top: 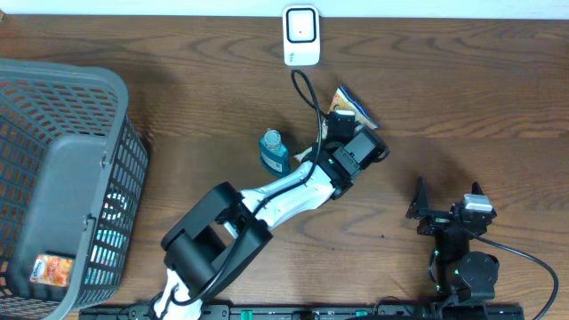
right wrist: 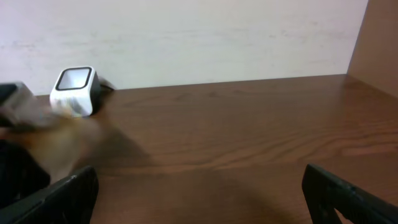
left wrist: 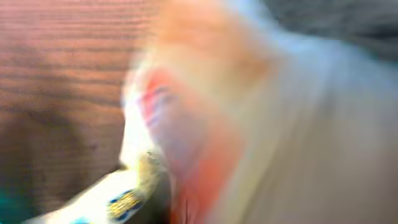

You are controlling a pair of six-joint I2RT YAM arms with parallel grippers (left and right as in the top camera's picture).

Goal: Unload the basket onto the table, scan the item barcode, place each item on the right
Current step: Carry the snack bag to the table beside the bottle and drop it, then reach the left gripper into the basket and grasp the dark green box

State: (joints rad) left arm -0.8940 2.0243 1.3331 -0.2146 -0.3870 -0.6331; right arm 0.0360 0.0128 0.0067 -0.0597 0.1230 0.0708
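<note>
The flat, shiny snack packet printed in orange and white [top: 355, 103] is above the brown wood-grain table [top: 462, 89], just in front of the white rounded barcode scanner with a dark window [top: 301, 36] and a little to its right. One end of the packet sits at the tips of the left gripper [top: 340, 121]. In the left wrist view the packet fills the picture as an orange-white blur, so I cannot tell whether the jaws clasp it or stand loose of it. A black cable runs along the left arm to its gripper. A small blue bottle with a clear cap [top: 273, 149] stands upright just left of that arm. The right gripper [top: 447, 201] hovers well apart near the front edge, jaws spread wide and holding nothing. A grey plastic mesh basket [top: 133, 169] sits at the far left with a small orange packet [top: 51, 267] inside
</note>
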